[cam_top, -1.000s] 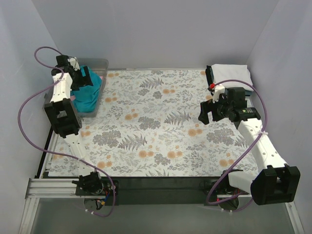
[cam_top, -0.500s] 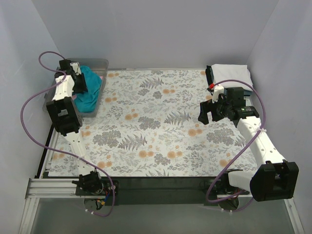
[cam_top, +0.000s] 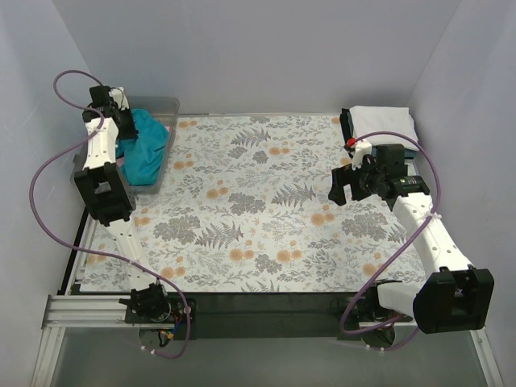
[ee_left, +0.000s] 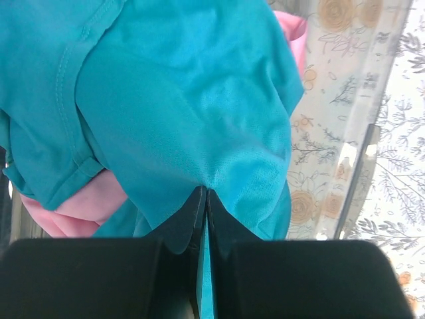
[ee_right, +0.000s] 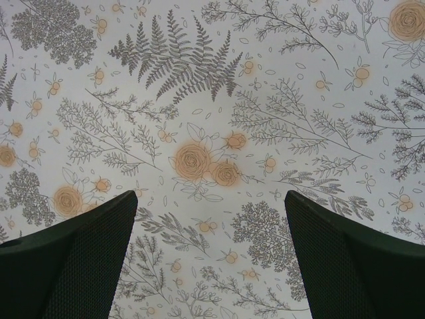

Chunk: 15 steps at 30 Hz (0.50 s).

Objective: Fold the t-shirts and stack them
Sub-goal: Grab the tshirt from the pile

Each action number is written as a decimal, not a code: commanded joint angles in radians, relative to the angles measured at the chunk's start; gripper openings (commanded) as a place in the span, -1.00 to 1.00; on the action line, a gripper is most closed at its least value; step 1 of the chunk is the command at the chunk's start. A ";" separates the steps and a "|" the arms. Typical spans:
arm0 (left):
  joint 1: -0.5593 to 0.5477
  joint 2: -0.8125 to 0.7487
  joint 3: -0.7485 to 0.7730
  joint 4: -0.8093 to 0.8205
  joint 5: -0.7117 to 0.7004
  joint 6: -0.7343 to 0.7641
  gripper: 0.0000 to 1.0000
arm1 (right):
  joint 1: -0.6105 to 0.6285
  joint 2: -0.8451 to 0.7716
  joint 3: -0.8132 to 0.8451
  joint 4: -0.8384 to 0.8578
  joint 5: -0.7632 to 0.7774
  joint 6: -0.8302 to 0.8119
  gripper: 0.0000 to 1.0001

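At the far left corner stands a clear bin. In it lies a crumpled teal shirt, heaped above the rim. The left wrist view shows a pink shirt under the teal one, peeking out at two sides, and the bin's clear wall with the floral cloth seen through it.

The left arm runs from its base up the table's left edge, with its wrist bent down over the bin. The left gripper has its fingers pressed together on a pinch of the teal shirt, which draws to a point at the tips.

The right arm reaches from its base along the right side, and the right gripper hangs above the cloth, touching nothing. Its fingers stand wide apart. Beyond it, at the far right corner, a folded white shirt lies flat, with a dark edge at its left side that I cannot identify.
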 commanded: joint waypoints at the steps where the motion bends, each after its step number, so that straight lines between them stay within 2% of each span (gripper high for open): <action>1: 0.001 -0.094 0.036 0.004 0.040 0.009 -1.00 | -0.008 -0.031 0.023 0.004 -0.015 -0.002 0.97; 6: -0.002 -0.183 0.074 0.042 0.137 -0.035 -1.00 | -0.013 -0.042 0.014 0.006 -0.012 -0.002 0.97; 11: -0.032 -0.272 0.209 0.047 0.201 -0.063 -1.00 | -0.017 -0.042 0.019 0.007 -0.010 0.003 0.97; 15: -0.136 -0.378 0.223 0.112 0.211 -0.074 -1.00 | -0.019 -0.032 0.023 0.007 -0.018 0.010 0.96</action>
